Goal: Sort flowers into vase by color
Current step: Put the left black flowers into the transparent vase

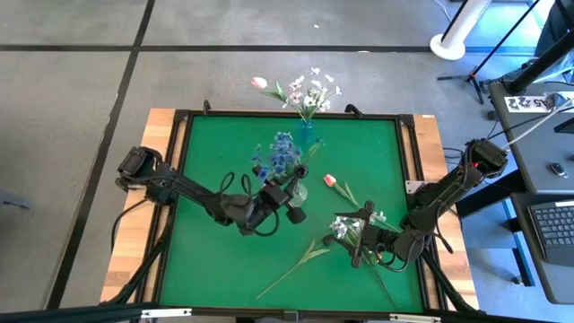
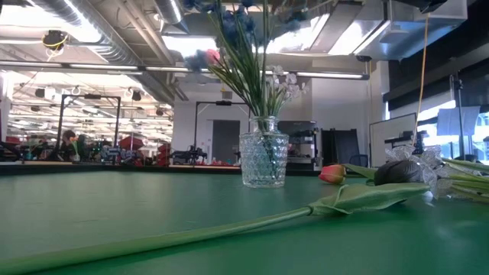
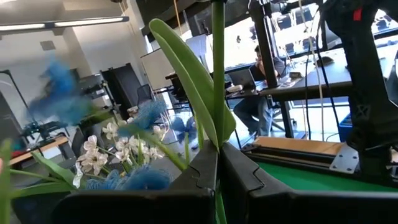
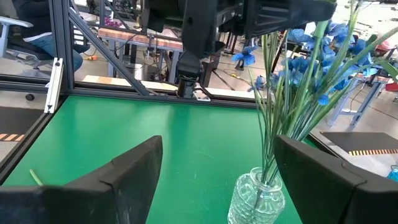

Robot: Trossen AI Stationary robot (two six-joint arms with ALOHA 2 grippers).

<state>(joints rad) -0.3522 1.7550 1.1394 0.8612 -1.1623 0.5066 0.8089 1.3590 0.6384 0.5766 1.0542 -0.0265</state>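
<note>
The left claw (image 1: pixel 289 203) reaches mid-counter, clamped on a green stalk (image 3: pixel 217 74) beside the clear vase (image 1: pixel 299 190) of blue flowers (image 1: pixel 281 154), while the right claw (image 1: pixel 360 235) gapes high over white flowers (image 1: pixel 345 228).

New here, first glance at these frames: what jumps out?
The clear glass vase mid-mat, stuffed with blue flowers, with the left gripper shut on a green stem right beside it. Next, the open right gripper high above the mat's right side, over loose white sprays, with a pink tulip lying between it and the vase.
</note>
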